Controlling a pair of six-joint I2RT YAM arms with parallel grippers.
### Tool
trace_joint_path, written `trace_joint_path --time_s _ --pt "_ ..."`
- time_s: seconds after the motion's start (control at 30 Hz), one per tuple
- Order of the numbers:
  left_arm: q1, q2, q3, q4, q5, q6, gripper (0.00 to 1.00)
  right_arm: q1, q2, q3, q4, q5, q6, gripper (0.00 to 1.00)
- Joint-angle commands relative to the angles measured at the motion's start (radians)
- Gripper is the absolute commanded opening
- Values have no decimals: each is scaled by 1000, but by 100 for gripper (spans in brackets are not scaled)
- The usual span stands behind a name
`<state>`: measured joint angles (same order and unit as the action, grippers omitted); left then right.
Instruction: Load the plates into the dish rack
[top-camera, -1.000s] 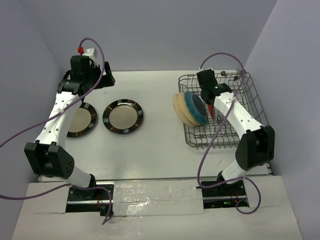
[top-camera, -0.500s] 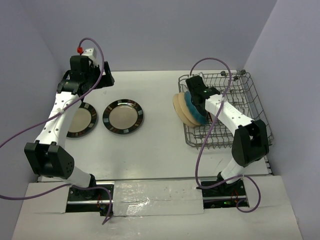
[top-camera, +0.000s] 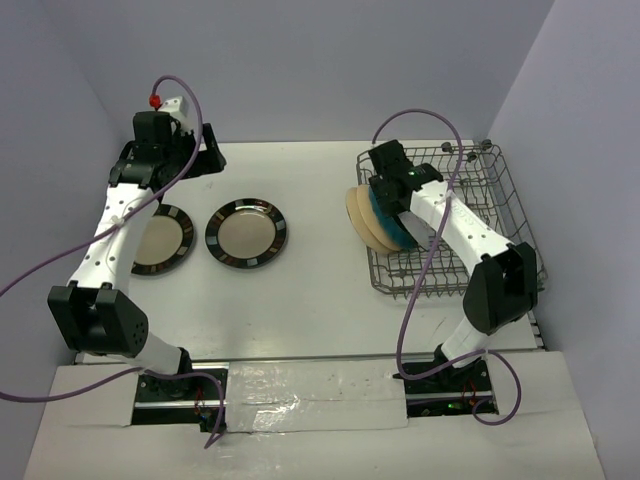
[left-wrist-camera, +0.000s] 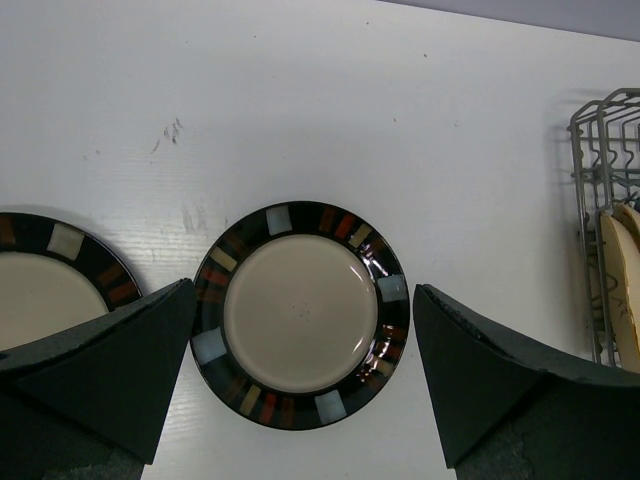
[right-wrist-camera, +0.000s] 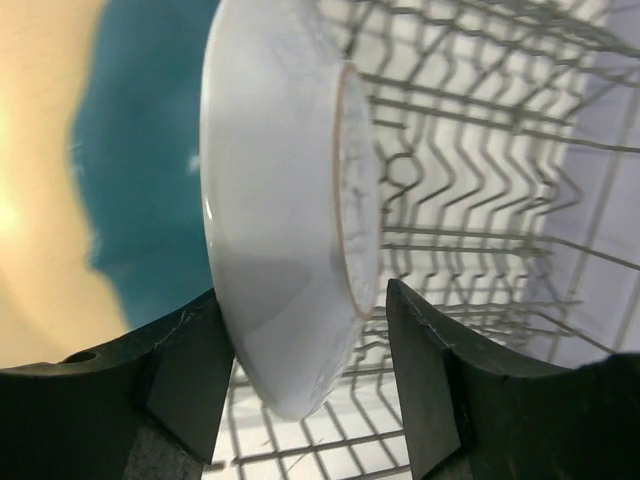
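Note:
Two dark striped-rim plates with beige centres lie flat on the table: one (top-camera: 246, 234) in the middle left, also in the left wrist view (left-wrist-camera: 300, 313), the other (top-camera: 165, 240) partly under the left arm (left-wrist-camera: 50, 290). My left gripper (top-camera: 200, 160) is open and empty, high above them (left-wrist-camera: 304, 290). In the dish rack (top-camera: 500, 200) two beige plates (top-camera: 356, 215) and a teal plate (top-camera: 384, 210) stand on edge at the left end. My right gripper (top-camera: 385, 185) is open (right-wrist-camera: 305, 290), straddling an upright plate's white underside (right-wrist-camera: 280, 200), with a gap at the right finger.
The rack's wire tines (right-wrist-camera: 470, 200) stretch to the right of the standing plates. The rack's left end shows in the left wrist view (left-wrist-camera: 600, 150). Walls close in the table at the back and both sides. The rack fills the right side of the table.
My right gripper has moved left along the rack to the standing plates. My left gripper has shifted slightly left. The two striped plates have not moved.

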<state>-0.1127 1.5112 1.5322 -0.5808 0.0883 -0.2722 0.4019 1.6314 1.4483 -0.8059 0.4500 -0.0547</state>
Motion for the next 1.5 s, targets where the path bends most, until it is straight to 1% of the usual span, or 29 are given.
trace_joint_path --time_s 0.0,0.2,0.23,0.27,0.33,0.37,0.5,0.53,0.6,0.63,0.67,0.7,0.8,0.83,0.87,0.93,0.97,1.03,1.1,1.13,1.23,1.33,1.47 --pt "24 -14 -3 -4 70 14 99 6 -8 72 -47 -106 38 66" --pt "76 -20 -43 1 188 39 99 6 7 113 -88 -218 49 68" --pt "87 -17 -55 -2 246 50 99 6 11 125 -93 -232 49 69" --pt "97 -11 -58 -7 275 56 99 6 13 130 -99 -241 50 71" --pt "148 13 -64 -28 355 85 99 6 10 144 -107 -275 49 75" --pt "162 26 -64 -39 413 93 99 6 10 152 -111 -284 49 80" --pt "244 99 -55 -93 559 181 99 5 -8 191 -134 -371 49 89" --pt "258 133 -40 -109 605 259 99 5 -15 199 -134 -393 47 91" --pt "284 165 -21 -154 652 336 99 -1 -31 217 -134 -436 46 95" --pt "294 200 2 -171 671 410 99 -6 -36 225 -136 -500 46 96" --pt "298 219 15 -201 679 435 99 -18 -38 236 -136 -528 49 98" --pt "303 265 49 -221 685 492 99 -26 -41 254 -142 -592 50 100" --pt "308 342 97 -295 686 574 99 -70 -39 285 -156 -703 49 100" --pt "308 393 132 -312 691 593 99 -83 -41 288 -157 -738 47 100" --pt "309 415 147 -324 696 605 98 -92 -41 291 -161 -814 44 100" --pt "315 483 187 -344 717 648 95 -124 -41 296 -170 -888 38 100" --pt "315 506 207 -356 722 663 94 -132 -42 296 -171 -955 35 100" --pt "315 587 279 -402 749 711 91 -147 -50 290 -170 -1019 24 100" --pt "315 645 369 -444 772 749 89 -149 -53 287 -174 -1037 13 100" --pt "312 702 399 -483 794 758 88 -152 -53 285 -174 -1045 12 100" --pt "306 794 489 -524 821 775 82 -153 -51 277 -176 -1062 4 100" --pt "278 846 511 -531 838 781 78 -156 -44 270 -176 -1067 1 100" --pt "219 899 494 -553 834 784 73 -166 -36 271 -180 -1079 1 100"
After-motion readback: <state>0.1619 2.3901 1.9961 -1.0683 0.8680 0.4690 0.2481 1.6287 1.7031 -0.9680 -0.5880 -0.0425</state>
